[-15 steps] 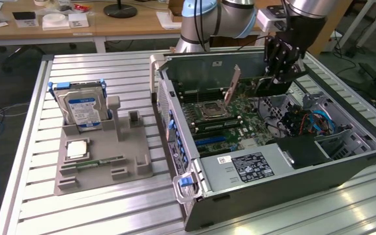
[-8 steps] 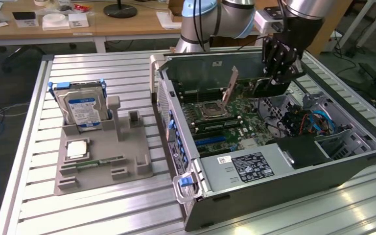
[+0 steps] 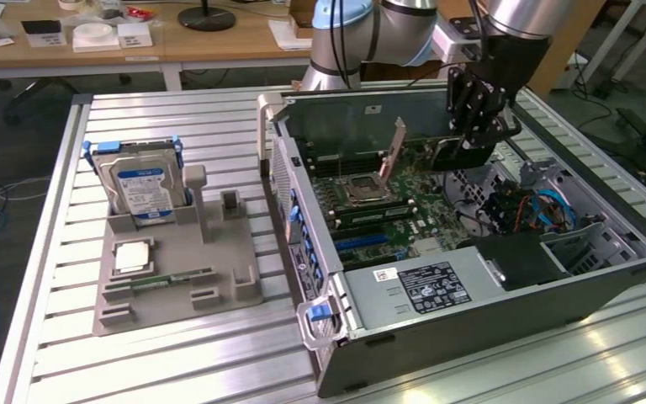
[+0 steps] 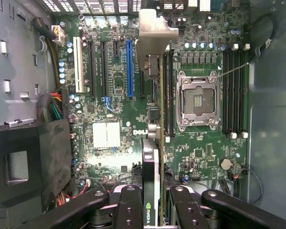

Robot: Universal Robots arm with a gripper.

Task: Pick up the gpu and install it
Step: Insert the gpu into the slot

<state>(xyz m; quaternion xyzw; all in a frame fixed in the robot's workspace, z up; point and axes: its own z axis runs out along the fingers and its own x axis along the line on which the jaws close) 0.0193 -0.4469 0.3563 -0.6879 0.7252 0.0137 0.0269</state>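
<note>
Holding the gpu (image 4: 150,160) in a narrow gripper (image 4: 152,202), 1 finger on each flat face, clamped near the end away from the pale bracket (image 4: 155,33)

Hanging on edge inside the open computer case (image 3: 503,295), above the motherboard (image 4: 109,100) and, by the look of it, not yet seated in any slot. Showing only the thin top side to the wrist view, green logo label close to the fingers.

Reaching straight out from the gripper along the long axis, bracket end leading toward the slotted rear wall of the case. Running parallel to the long blue slot (image 4: 129,67) and to the memory slots (image 4: 167,90), and lying between those 2, just beside the blue slot on the side of the processor socket (image 4: 198,98). Hard to judge how true that offset is, given the height above the board.

From the exterior view, pointing down into the case lying on the slatted worktop (image 3: 166,353), bracket toward the exterior view's left of the gripper
</note>
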